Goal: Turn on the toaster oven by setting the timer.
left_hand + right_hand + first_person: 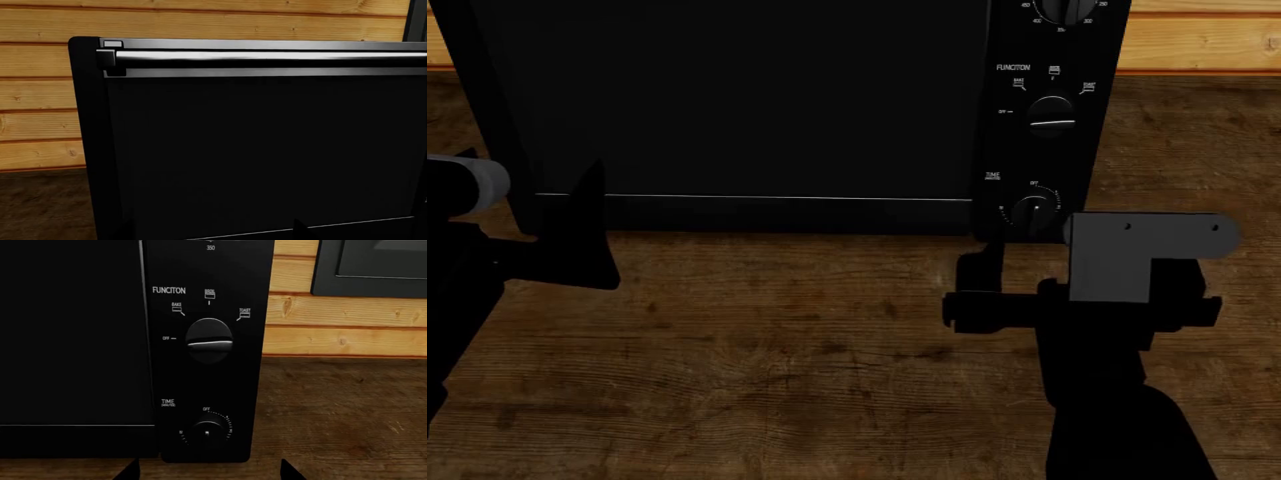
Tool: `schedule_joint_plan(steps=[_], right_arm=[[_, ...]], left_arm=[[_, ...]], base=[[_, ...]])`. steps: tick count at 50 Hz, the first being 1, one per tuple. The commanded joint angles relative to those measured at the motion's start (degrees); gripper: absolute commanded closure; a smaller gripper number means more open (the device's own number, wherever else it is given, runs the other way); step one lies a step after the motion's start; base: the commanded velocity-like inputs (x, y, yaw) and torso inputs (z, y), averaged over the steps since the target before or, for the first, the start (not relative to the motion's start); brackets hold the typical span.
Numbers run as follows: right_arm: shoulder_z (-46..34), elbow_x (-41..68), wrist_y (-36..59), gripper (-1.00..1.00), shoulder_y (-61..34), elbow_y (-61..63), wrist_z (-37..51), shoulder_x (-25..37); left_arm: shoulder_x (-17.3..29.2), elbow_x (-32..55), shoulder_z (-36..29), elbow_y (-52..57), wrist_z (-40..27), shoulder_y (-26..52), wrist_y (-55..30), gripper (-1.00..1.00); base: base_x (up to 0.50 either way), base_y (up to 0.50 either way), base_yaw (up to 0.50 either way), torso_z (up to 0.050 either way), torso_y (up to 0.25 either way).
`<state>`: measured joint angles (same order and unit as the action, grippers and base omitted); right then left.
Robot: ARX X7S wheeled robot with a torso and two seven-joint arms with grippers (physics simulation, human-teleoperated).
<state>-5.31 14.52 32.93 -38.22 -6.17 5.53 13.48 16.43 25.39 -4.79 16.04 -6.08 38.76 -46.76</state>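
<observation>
The black toaster oven [734, 100] stands on the wooden counter, its dark glass door filling the left wrist view [267, 150]. Its side panel is on the right. The timer [1034, 210], a small round knob labelled TIME, is the lowest knob and also shows in the right wrist view [208, 432]. My right gripper [1068, 262] is open and empty, just in front of and below the timer, apart from it; its two tips [210, 475] stand wide apart. My left gripper [574, 240] is open and empty at the door's lower left; only one fingertip [299, 227] shows clearly.
The FUNCTION knob [209, 340] sits above the timer, and a numbered knob [1074, 8] is at the top. A silver door handle [267, 56] runs along the door's top. Wood-plank wall [40, 100] behind. A dark appliance [373, 265] hangs at the right.
</observation>
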Motion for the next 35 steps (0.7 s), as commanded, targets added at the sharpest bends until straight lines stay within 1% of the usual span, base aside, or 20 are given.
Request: schedule_joint_plan(steps=[1, 16, 35], right_arm=[[-0.4, -0.5, -3.8, -1.00, -1.3, -7.2, -0.8, -0.6], [-1.0, -1.2, -10.7, -1.00, -6.6, -21.1, -2.7, -2.0], [-2.8, -4.1, -25.8, -1.00, -18.5, -50.2, -5.5, -4.6]], left_arm=[[0.3, 0.4, 0.1, 0.4, -0.3, -0.2, -0.1, -1.00], [0.7, 0.7, 0.2, 0.2, -0.3, -0.4, 0.3, -1.00], [1.4, 0.7, 0.0, 0.2, -0.8, -0.8, 0.5, -1.00]], base=[[0.00, 0.00, 0.00, 0.000, 0.000], [0.00, 0.00, 0.00, 0.000, 0.000], [0.00, 0.00, 0.00, 0.000, 0.001]])
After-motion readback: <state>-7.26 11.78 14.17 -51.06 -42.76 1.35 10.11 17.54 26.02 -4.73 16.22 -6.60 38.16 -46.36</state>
